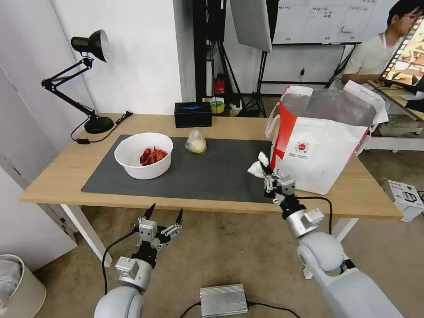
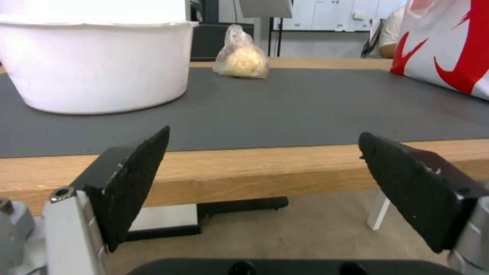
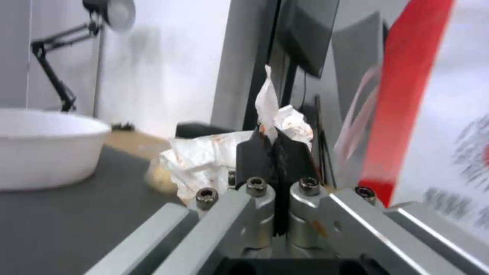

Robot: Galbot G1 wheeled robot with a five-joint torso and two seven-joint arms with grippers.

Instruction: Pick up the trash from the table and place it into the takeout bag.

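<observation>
My right gripper (image 1: pixel 266 170) is shut on a crumpled white tissue (image 1: pixel 257 166), held well above the dark mat next to the takeout bag (image 1: pixel 322 145). In the right wrist view the tissue (image 3: pixel 204 160) bulges out beside the closed black fingers (image 3: pixel 255 152), with the bag's red side (image 3: pixel 402 91) close by. A white bowl of red shells (image 1: pixel 144 155) and a small clear knotted bag (image 1: pixel 196 142) rest on the mat. My left gripper (image 1: pixel 164 215) hangs open below the table's front edge (image 1: pixel 132 201), facing the bowl (image 2: pixel 97 65) and knotted bag (image 2: pixel 240 57).
A black box (image 1: pixel 192 114) sits at the table's back edge and a black desk lamp (image 1: pixel 88 79) stands at the back left. A silver box (image 1: pixel 223 300) lies on the floor. A person sits behind the bag at another desk.
</observation>
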